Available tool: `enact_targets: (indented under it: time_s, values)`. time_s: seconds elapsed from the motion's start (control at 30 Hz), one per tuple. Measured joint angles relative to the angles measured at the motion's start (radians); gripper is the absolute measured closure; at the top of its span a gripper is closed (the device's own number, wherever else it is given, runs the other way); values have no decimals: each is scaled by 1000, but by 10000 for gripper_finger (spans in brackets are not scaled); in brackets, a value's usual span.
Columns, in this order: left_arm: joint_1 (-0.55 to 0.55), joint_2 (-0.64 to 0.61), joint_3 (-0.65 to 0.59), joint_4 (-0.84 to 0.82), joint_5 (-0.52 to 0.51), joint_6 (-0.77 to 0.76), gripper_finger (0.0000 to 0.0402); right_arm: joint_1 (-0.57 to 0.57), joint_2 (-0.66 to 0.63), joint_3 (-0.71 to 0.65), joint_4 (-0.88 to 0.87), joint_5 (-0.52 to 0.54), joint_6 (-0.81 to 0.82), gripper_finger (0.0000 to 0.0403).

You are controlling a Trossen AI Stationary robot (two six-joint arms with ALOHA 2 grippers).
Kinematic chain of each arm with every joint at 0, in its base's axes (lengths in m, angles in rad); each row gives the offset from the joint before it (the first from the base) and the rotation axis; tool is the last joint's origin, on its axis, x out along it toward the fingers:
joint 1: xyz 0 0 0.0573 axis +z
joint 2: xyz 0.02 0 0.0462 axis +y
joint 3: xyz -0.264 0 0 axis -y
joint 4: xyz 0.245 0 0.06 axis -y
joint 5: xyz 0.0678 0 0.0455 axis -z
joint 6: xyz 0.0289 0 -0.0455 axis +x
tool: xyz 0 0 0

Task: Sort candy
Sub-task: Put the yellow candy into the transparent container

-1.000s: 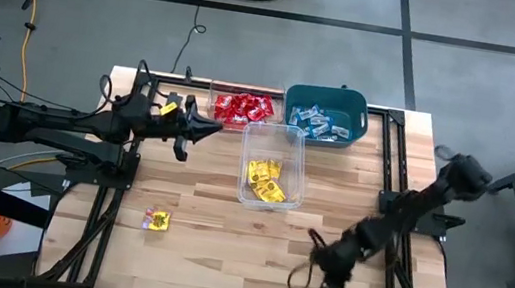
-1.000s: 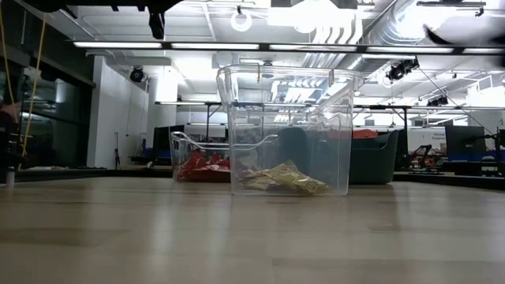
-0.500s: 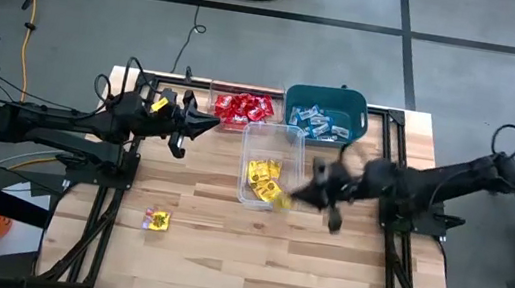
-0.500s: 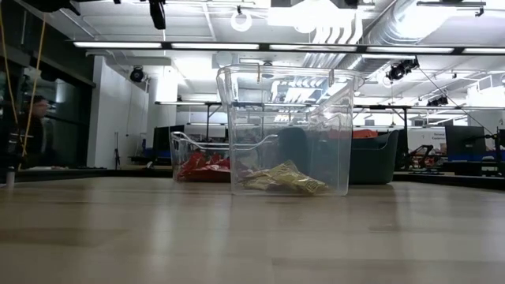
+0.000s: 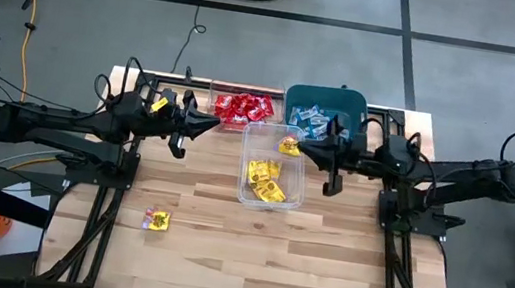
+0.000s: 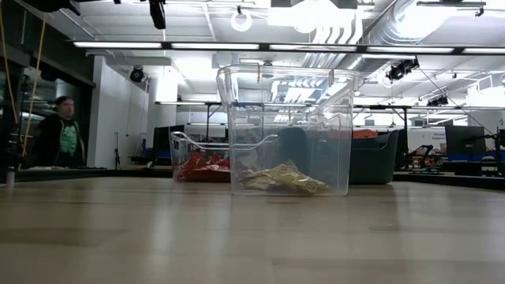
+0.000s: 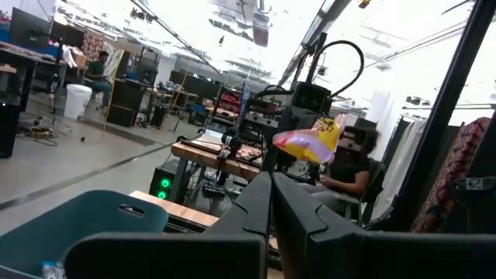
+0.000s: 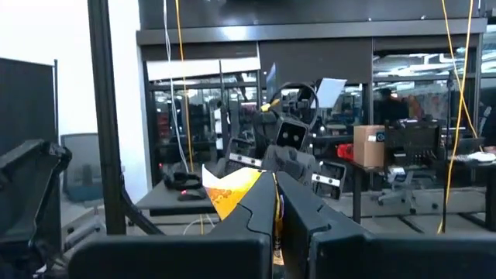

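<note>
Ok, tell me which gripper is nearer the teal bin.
Right. The right gripper holds a yellow candy just in front of the teal bin; the left gripper sits beside the red-candy tub.

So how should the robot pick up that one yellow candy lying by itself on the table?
Probably straight from above. The yellow candy lies flat on the wooden table, apart from the tubs, with nothing crowding it. Its wrapper looks thin, so fingers closing across its middle or pinching an edge seems the likeliest way to hold it.
</note>
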Motion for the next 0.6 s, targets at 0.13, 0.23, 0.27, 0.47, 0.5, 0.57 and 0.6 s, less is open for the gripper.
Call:
enact_targets:
  time_s: [0.13, 0.23, 0.27, 0.47, 0.5, 0.57, 0.6]
  values:
    - [0, 0, 0, 0, 0, 0, 401, -9, -1, 0, 3, 0, 0, 403]
    - [0, 0, 0, 0, 0, 20, 401, -11, 0, 0, 2, 0, 0, 403]
    - [0, 0, 0, 0, 0, 26, 402, -11, 0, 0, 3, 0, 0, 403]
    - [0, 0, 0, 0, 0, 27, 401, -24, -1, 15, -58, 63, 136, 403]
    - [0, 0, 0, -1, 0, 27, 402, -31, 1, 35, -120, 67, 147, 403]
    - [0, 0, 0, 0, 0, 27, 402, -47, 20, 98, -278, 70, 154, 403]
    - [0, 0, 0, -1, 0, 27, 401, -55, 33, 131, -366, 70, 151, 403]
